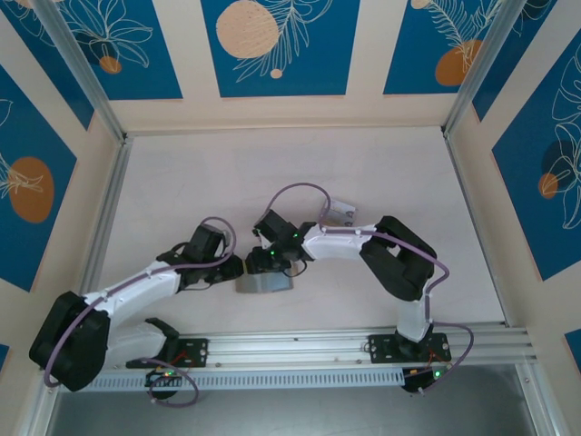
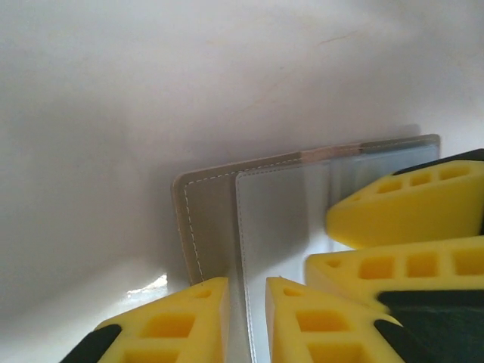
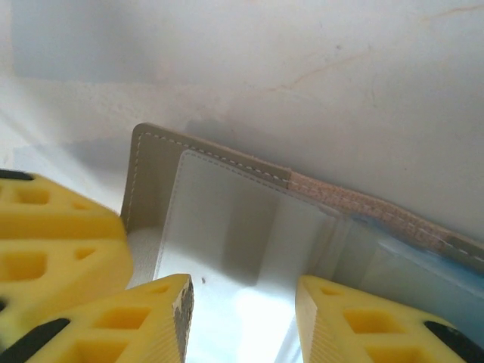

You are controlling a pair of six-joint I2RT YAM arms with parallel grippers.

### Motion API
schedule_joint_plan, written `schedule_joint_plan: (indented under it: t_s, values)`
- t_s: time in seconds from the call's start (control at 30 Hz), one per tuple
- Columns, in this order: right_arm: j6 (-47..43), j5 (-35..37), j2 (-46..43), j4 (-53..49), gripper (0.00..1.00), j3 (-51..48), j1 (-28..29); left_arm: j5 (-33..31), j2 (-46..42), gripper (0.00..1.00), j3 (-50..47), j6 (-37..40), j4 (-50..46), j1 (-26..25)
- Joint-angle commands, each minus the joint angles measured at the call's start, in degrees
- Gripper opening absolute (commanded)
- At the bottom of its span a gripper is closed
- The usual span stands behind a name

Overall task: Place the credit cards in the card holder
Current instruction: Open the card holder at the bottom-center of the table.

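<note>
Beneath left tool (image 2: 246,283) and right tool (image 3: 242,287) lies the open card holder (image 3: 219,219).

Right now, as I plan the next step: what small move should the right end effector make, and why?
Probably raise the right end effector clear of the holder: its fingers are apart with nothing to insert, the holder already lies open, and the left end effector sits at its edge, seemingly steadying it.

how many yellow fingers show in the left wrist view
4. Two fingers at the bottom edge are the left gripper's own, either side of the card holder's inner flap edge. Two more, the right gripper's, enter from the right, stacked across the holder.
</note>
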Motion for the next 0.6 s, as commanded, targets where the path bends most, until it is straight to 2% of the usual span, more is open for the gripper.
schedule_joint_plan:
  t_s: [0.0,0.17,0.4,0.57]
  values:
    - [-1.5,-3.2,-2.5,0.5,0.42,-1.6,-1.1,-0.8,2.1,0.19,-1.8,-0.2,2.9,-0.8]
    - [-1.7,-4.6,-4.2,1.5,0.42,-2.8,-2.3,-1.8,4.2,0.17,-3.5,-0.7,5.1,-1.3]
    - [-4.3,0.7,-4.1,-4.0,0.36,-1.2,-1.6,-2.4,6.6,0.13,-5.4,-1.5,8.3,-2.2]
    - [-5.7,5.9,-2.2,-7.7,0.36,0.4,0.1,-2.8,7.7,0.11,-6.2,-2.5,10.2,-2.6]
